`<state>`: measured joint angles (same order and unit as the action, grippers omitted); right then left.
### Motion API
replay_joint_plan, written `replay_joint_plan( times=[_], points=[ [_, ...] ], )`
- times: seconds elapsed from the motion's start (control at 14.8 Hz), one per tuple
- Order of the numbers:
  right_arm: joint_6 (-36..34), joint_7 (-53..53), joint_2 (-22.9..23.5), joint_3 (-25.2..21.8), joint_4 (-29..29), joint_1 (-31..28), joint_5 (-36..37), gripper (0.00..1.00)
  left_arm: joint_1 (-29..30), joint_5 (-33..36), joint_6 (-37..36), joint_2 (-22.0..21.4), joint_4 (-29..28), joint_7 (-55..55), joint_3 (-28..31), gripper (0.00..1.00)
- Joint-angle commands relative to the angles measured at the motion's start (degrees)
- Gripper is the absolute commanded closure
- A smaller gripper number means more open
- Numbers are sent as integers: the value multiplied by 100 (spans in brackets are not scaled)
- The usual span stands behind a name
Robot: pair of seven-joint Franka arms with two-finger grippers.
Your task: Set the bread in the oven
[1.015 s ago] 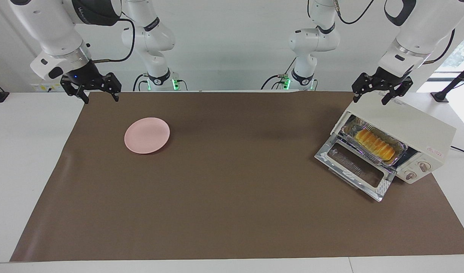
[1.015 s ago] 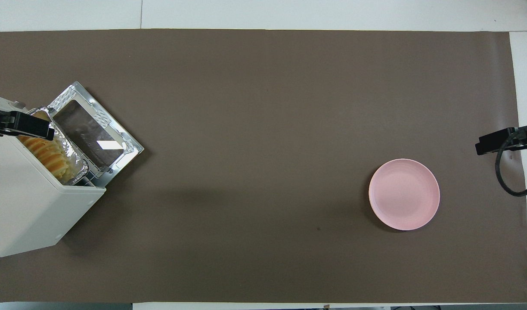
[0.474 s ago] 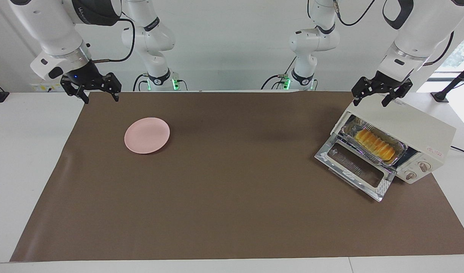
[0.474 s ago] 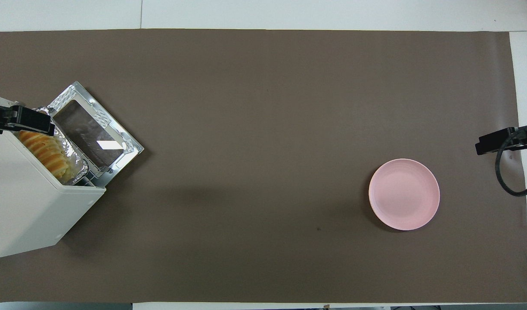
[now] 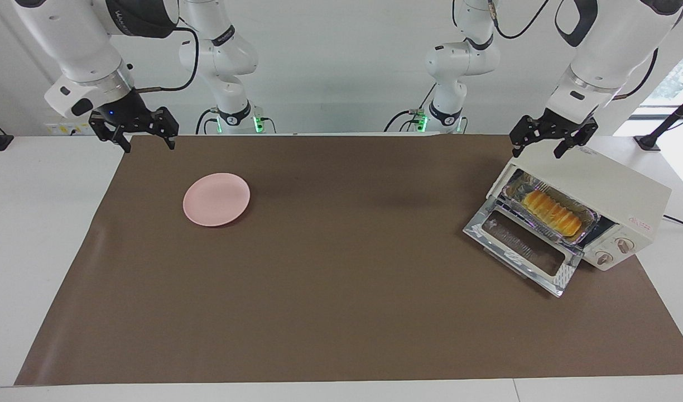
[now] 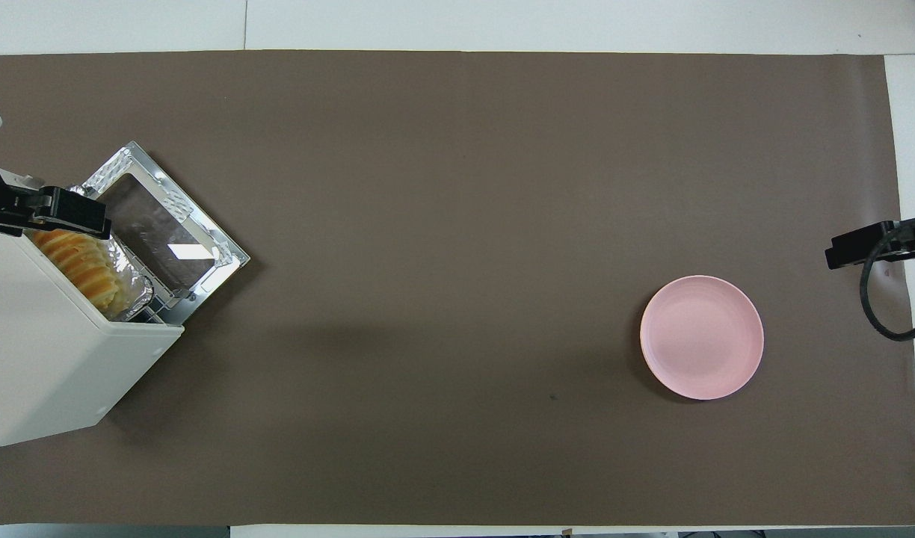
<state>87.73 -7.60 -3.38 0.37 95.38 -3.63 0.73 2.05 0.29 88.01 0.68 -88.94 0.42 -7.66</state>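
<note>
The bread [image 5: 552, 213], a ridged yellow-orange loaf, lies in a silver foil tray [image 5: 590, 215] inside the cream-white oven [image 5: 604, 181] at the left arm's end of the table. The oven's glass door [image 5: 523, 245] hangs open, folded down onto the mat. My left gripper [image 5: 537, 146] is open and empty in the air over the oven's top front corner. In the overhead view the bread [image 6: 80, 265] shows in the oven [image 6: 46, 351] just under the left gripper [image 6: 54, 213]. My right gripper [image 5: 149, 142] is open, empty and waits.
A round pink plate [image 5: 216, 199] sits on the brown mat [image 5: 341, 290] toward the right arm's end; it also shows in the overhead view [image 6: 702, 337]. The right gripper [image 6: 869, 245] hangs over the mat's edge beside it.
My left gripper has drifted very slightly toward the table's middle over the oven's top. The bread, tray, door, plate and right arm have not moved.
</note>
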Motion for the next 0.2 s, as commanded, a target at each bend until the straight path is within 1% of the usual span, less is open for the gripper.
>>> replay_joint_plan(
  times=[0.0,0.14],
  points=[
    [-46,13,-111,33,86,-50,-82,0,32,77,129,-68,-115,-121,-34,0],
    [-46,13,-111,33,86,-50,-82,0,41,77,129,-77,-115,-121,-25,0]
  ],
)
